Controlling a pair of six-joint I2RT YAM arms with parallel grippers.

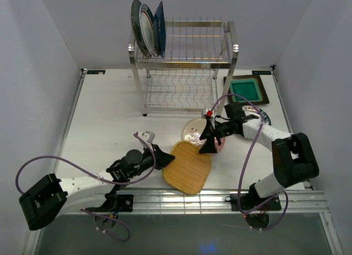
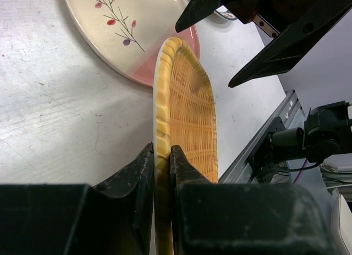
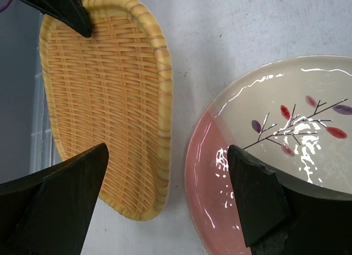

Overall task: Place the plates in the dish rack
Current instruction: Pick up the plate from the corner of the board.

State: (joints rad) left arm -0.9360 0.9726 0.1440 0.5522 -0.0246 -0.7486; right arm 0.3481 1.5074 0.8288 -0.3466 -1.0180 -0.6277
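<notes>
The orange woven plate (image 1: 190, 167) is held up over the table's front, and my left gripper (image 1: 165, 158) is shut on its left rim. In the left wrist view the jaws (image 2: 162, 156) pinch the yellow rim of the orange plate (image 2: 190, 112). The pink-cream floral plate (image 1: 193, 131) lies flat just beyond it. My right gripper (image 1: 209, 137) hangs open over the gap between the orange plate (image 3: 104, 90) and the floral plate (image 3: 275, 128), holding nothing. The dish rack (image 1: 184, 68) stands at the back, with three plates (image 1: 147, 29) upright at the left of its top tier.
A green square brown-rimmed plate (image 1: 246, 90) lies right of the rack. A white plate (image 1: 265, 116) shows partly under the right arm. A metal rail (image 1: 220, 197) runs along the near edge. Grey walls close in both sides.
</notes>
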